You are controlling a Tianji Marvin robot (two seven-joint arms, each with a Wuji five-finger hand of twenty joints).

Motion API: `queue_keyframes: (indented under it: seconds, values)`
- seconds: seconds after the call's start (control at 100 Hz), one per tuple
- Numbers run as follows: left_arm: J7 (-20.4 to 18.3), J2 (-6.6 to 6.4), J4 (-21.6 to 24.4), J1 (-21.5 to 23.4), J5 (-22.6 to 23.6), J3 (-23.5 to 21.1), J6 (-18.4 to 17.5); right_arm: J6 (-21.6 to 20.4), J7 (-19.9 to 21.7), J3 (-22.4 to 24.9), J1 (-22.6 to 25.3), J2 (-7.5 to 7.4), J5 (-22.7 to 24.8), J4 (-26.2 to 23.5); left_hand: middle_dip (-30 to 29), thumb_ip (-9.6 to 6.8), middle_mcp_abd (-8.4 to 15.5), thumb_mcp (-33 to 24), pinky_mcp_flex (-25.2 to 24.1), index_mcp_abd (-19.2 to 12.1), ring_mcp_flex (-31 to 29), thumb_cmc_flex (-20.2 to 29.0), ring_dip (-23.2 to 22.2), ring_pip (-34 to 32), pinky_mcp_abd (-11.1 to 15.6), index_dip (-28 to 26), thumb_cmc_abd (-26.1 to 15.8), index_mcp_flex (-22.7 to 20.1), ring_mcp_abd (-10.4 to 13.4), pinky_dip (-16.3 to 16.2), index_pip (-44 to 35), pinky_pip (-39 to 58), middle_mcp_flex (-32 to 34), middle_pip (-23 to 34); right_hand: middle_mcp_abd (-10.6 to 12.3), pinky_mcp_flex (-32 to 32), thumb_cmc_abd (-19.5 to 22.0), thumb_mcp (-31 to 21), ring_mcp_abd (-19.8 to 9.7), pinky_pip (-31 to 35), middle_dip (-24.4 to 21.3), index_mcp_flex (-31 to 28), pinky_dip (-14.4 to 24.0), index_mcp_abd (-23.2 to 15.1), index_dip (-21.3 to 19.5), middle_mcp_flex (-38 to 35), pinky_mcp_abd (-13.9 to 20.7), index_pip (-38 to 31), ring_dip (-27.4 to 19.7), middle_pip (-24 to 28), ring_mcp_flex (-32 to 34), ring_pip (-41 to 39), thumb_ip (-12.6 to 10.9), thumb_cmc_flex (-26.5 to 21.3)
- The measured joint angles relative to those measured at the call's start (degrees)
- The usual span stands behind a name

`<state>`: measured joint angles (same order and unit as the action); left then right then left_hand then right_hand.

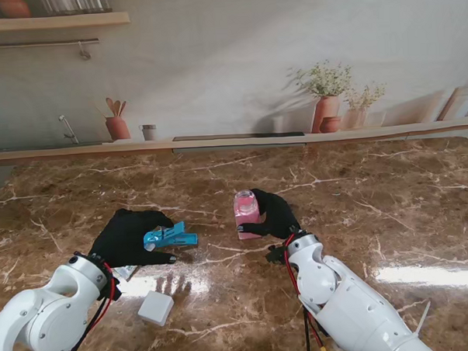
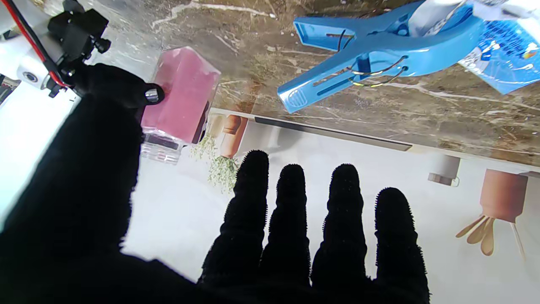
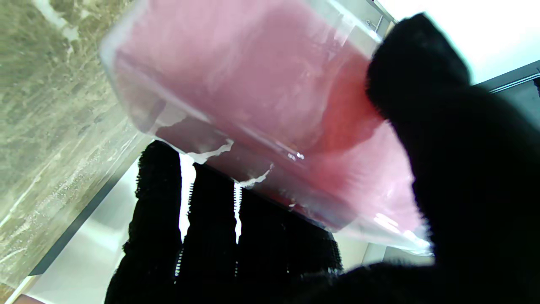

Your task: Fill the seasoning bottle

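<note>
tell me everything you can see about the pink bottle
The seasoning bottle is a clear, square-sided container, glass or plastic by its look, filled with pink contents nearly to its neck. Its mouth looks open, with no cap visible. It is held roughly upright above the marble table, right of the blue clip. The right robot hand wraps it, fingers behind and thumb on the near side.

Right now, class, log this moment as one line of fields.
right hand: shut on bottle | bottle: pink, held upright above table | left hand: open, beside blue clip | clip: on packet
</note>
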<state>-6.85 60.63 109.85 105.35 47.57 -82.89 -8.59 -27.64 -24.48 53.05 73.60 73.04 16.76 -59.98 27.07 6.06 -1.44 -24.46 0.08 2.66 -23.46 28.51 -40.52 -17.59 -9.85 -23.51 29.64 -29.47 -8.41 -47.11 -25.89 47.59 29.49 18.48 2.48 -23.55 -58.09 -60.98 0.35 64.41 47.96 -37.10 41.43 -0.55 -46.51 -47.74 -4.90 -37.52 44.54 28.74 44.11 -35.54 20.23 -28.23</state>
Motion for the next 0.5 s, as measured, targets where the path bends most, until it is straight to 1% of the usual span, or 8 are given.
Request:
queue_keyframes:
  seconds: [0.1,0.13,0.25,0.33,0.37,0.44,0.47,0.5]
  values:
    - [1.1,0.12,-0.7,-1.1,0.0,1.2,0.4,-0.3,0.1,-0.7,-1.2,0.4,-0.6,1.8,0.0,0.0,-0.1,0.0,0.0,0.0,0.0,0.0,0.0,0.0,0.0,0.0,0.0,0.0,0.0,0.0,0.0,0.0,0.0,0.0,0.2,0.3,0.0,-0.6,0.0,0.0,-0.7,0.6,0.0,-0.4,-0.1,0.4,0.0,0.1,0.0,0.1,-0.1,0.0,0.0,0.0]
    - [1.4,0.17,-1.0,-1.4,0.0,1.5,0.6,-0.3,0.2,-0.9,-1.5,0.51,-0.9,2.2,0.0,0.0,-0.1,0.4,0.0,0.0,0.0,0.0,0.0,0.0,0.0,0.0,-0.7,0.0,0.0,0.0,0.0,0.0,0.0,0.0,0.5,0.3,0.0,-0.8,0.0,0.0,-0.8,1.1,0.0,-0.4,-0.1,0.8,0.0,0.2,0.0,0.3,-0.5,0.0,0.0,0.0]
    - [2.1,0.47,-1.6,-2.6,-0.6,2.4,1.6,-0.7,1.1,-1.7,-3.0,1.0,-2.2,4.6,-0.5,0.0,-0.1,0.6,0.0,0.0,0.0,0.0,0.0,0.0,0.0,0.0,-0.7,0.0,0.0,0.0,0.0,-0.7,0.0,0.0,0.9,0.7,0.1,-2.8,0.1,-0.7,-2.6,2.0,0.0,-0.7,-0.2,2.1,0.0,1.4,0.0,0.9,-1.2,0.0,0.0,0.0]
    - [2.1,0.57,-1.8,-3.2,-1.0,2.7,2.0,-0.8,1.7,-2.0,-3.9,1.39,-3.4,6.2,-0.7,0.0,-0.2,0.6,0.0,0.0,0.0,0.0,0.3,0.0,0.0,0.0,-0.7,0.0,0.0,0.0,0.0,-0.7,0.0,0.0,1.4,1.3,0.7,-4.0,0.4,-1.6,-4.5,2.9,0.0,-0.9,-0.2,3.3,0.0,2.1,-0.1,1.3,-2.3,0.1,0.0,0.0]
    - [2.1,0.59,-1.8,-3.5,-1.1,2.8,2.1,-0.8,1.8,-2.1,-4.2,1.58,-3.8,7.0,-0.7,0.0,-0.2,0.6,-0.2,0.0,0.0,0.0,0.4,0.0,0.0,0.0,-0.7,0.0,0.0,0.1,0.0,-0.7,0.0,0.0,1.6,1.5,0.7,-4.1,0.5,-2.6,-6.7,3.0,0.0,-1.0,-0.1,3.9,0.0,2.4,-0.6,2.3,-2.3,0.7,0.0,-0.6]
    - [2.0,0.6,-2.0,-4.0,-1.1,2.9,2.3,-0.8,2.0,-2.4,-4.8,1.84,-4.3,8.3,-0.7,-0.01,-0.2,0.6,-0.5,0.0,0.0,0.0,0.7,0.0,0.0,0.0,-0.7,0.0,0.0,0.1,0.6,-0.8,0.0,0.0,2.2,1.7,0.8,-5.0,0.5,-3.5,-8.4,3.9,0.0,-1.2,-0.1,5.1,0.0,2.8,-0.8,2.9,-2.9,0.9,-0.3,-0.6]
    - [2.0,0.61,-2.0,-4.2,-1.1,2.9,2.3,-0.8,2.2,-2.5,-5.1,1.95,-4.5,8.9,-0.7,-0.01,-0.2,0.6,-0.5,0.0,0.0,0.0,0.7,0.0,0.0,0.0,-0.7,0.0,0.0,0.1,0.6,-0.8,0.0,0.0,2.2,1.8,0.9,-5.1,0.6,-3.6,-8.5,4.2,0.0,-1.3,-0.1,5.3,0.0,2.8,-0.8,3.0,-3.0,1.0,-1.4,-0.6]
    - [2.0,0.61,-2.1,-4.4,-1.2,3.0,2.3,-0.9,2.4,-2.7,-5.3,2.04,-4.7,9.5,-0.7,-0.01,-0.2,0.6,-0.5,0.0,0.0,0.0,0.7,0.0,0.0,0.0,-0.7,0.0,0.0,0.1,0.6,-0.8,0.0,0.0,2.3,1.8,1.4,-5.2,0.9,-3.6,-8.5,4.8,0.0,-1.3,-0.1,5.8,0.0,2.8,-0.9,3.1,-3.0,1.0,-1.4,-0.6]
